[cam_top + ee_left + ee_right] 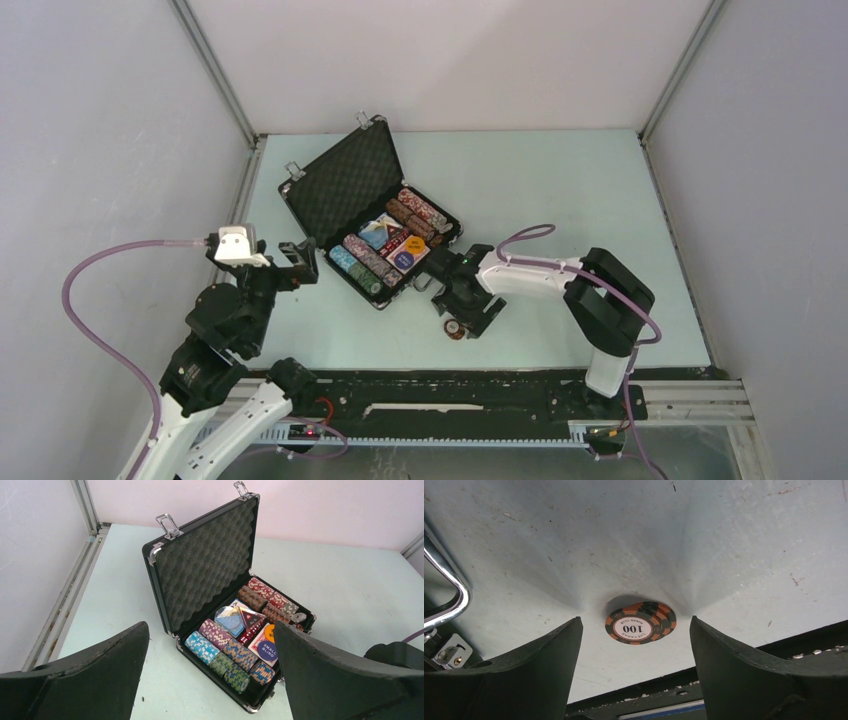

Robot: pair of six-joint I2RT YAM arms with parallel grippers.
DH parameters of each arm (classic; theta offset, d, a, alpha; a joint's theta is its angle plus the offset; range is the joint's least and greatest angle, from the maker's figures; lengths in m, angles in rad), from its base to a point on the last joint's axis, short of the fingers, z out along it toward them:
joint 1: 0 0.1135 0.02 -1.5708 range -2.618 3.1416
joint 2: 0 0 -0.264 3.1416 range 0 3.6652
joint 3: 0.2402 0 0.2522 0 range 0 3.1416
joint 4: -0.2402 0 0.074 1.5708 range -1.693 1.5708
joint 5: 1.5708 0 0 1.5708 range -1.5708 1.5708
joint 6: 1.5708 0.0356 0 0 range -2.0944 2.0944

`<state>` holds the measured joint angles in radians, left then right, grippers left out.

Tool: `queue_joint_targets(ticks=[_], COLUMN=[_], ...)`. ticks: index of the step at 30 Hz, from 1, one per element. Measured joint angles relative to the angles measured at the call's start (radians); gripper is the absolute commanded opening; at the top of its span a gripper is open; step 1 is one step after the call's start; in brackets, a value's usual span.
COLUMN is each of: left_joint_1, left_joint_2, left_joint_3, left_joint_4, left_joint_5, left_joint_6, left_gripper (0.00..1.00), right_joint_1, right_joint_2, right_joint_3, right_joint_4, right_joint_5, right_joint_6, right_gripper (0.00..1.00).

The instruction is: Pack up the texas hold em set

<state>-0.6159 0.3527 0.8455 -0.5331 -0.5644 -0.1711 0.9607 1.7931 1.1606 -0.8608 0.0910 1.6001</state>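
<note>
The texas hold em set's black case lies open on the table, with its foam-lined lid upright. Rows of multicoloured chips, card decks and round buttons fill the tray. A small, slightly fanned stack of orange-and-black chips marked 100 lies on the table just in front of the case. My right gripper hangs over that stack, open, with a finger on each side and touching nothing. My left gripper stands wide open to the left of the case, holding nothing.
The case's silver handle shows at the left edge of the right wrist view. The black base rail runs along the near table edge, just in front of the loose chips. White enclosure walls and metal posts surround the table.
</note>
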Motion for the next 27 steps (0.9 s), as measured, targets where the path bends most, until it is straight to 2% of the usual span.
queue_joint_targets(ticks=[4, 12, 16, 27], left_joint_1=[0.000, 0.000, 0.000, -0.001], left_joint_2=[0.000, -0.003, -0.007, -0.008], left_joint_3=[0.000, 0.000, 0.000, 0.000], left_joint_4=[0.000, 0.000, 0.000, 0.000], left_joint_5=[0.000, 0.010, 0.014, 0.018], left_joint_6=[0.000, 0.000, 0.000, 0.000], left_gripper=[1.00, 1.00, 1.00, 1.00], right_joint_1=[0.009, 0.017, 0.026, 0.030], right_joint_2=[0.016, 0.031, 0.031, 0.028], right_joint_3=[0.000, 0.000, 0.000, -0.010], right_joint_4=[0.012, 0.011, 0.008, -0.005], right_joint_5=[-0.005, -0.023, -0.020, -0.013], right_joint_6=[0.027, 0.064, 0.075, 0.083], right_gripper=[0.84, 0.71, 0.68, 0.54])
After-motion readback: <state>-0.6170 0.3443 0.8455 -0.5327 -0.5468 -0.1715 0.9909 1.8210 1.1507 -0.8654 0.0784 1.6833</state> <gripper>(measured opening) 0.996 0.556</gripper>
